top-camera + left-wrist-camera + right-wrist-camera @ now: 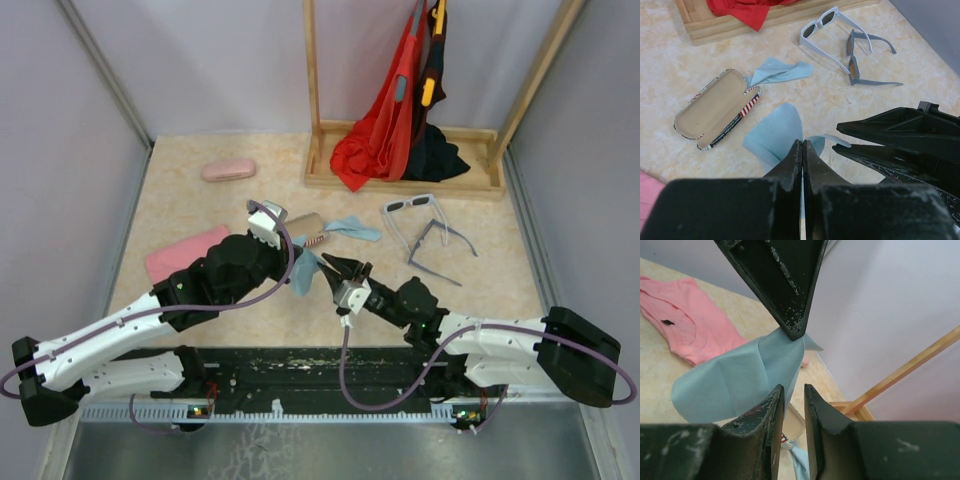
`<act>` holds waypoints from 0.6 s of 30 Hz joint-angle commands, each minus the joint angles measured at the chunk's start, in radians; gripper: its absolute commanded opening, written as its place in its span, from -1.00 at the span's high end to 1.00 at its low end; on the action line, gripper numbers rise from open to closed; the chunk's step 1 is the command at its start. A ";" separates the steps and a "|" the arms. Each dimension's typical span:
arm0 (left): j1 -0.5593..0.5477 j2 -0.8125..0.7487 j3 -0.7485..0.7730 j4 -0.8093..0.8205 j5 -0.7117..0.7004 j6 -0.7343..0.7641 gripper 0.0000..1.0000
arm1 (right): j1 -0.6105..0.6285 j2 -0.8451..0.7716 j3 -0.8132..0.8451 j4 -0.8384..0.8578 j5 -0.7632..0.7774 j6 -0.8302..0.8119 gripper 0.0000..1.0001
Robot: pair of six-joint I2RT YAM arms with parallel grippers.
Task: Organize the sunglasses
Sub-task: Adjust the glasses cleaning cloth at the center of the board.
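The white sunglasses [818,24] lie on the far right part of the table [180,210], temples unfolded, just in front of the wooden rack [318,100]. The grey glasses [853,70] sit just beside them on the nearer side, also unfolded, and one white temple appears to cross the grey frame. Neither pair is touched, and both lie well apart from the two grippers.

Nearer the middle, the flag-printed case [715,107] lies open with its beige lining up. Red and white stripes show along its rim, but no lettering can be read. A light-blue cloth [782,72] lies crumpled against its far end.

The left gripper [802,150] is pinched tight on a second light-blue cloth [775,137], which hangs from its tips. The right gripper [792,395] sits at that cloth's lower edge with a narrow gap between its jaws; the edge runs into the gap and is not visibly clamped.

A pink fabric [185,255] on the left carries a small dark tag, too small to read. A closed pink case [228,170] rests at the far left, and red fabric [385,130] hangs on the rack.
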 commanded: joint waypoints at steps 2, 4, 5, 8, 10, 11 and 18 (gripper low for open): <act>0.004 -0.001 0.032 -0.006 -0.004 -0.002 1.00 | 0.010 -0.019 0.049 0.011 0.007 0.010 0.59; 0.005 -0.004 0.030 -0.008 -0.005 -0.003 1.00 | 0.010 -0.020 0.051 0.010 0.013 0.012 0.60; 0.005 -0.006 0.030 -0.008 -0.005 -0.003 1.00 | 0.011 -0.018 0.051 0.008 0.015 0.013 0.57; 0.005 -0.011 0.031 -0.008 -0.004 -0.002 1.00 | 0.011 -0.016 0.053 0.008 0.024 0.013 0.51; 0.005 -0.012 0.030 -0.006 -0.002 -0.003 1.00 | 0.010 -0.012 0.058 0.000 0.033 0.014 0.52; 0.004 -0.014 0.030 -0.006 0.000 -0.002 1.00 | 0.011 -0.010 0.061 -0.007 0.036 0.013 0.53; 0.004 -0.018 0.030 -0.008 0.006 -0.001 1.00 | 0.010 0.004 0.081 -0.015 0.042 0.023 0.62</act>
